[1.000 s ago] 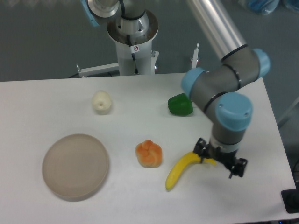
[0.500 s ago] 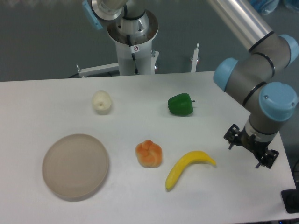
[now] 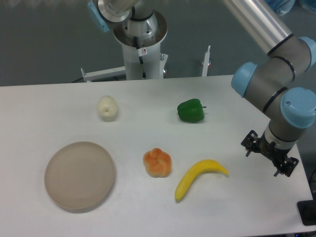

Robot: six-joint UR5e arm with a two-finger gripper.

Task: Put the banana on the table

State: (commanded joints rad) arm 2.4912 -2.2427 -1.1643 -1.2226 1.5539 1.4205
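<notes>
Hand [image 3: 269, 158] at right of frame, fingers apart, holding nothing. Banana [image 3: 198, 177] lies lower centre on the desk [image 3: 59, 106], apart from the hand. Looks light, stiff, smooth, perhaps slippery; grip mid-curve.

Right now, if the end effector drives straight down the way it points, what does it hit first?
Most likely bare table. The end effector points down, right of the banana, and nothing else shows beneath it, though depth is uncertain.
</notes>
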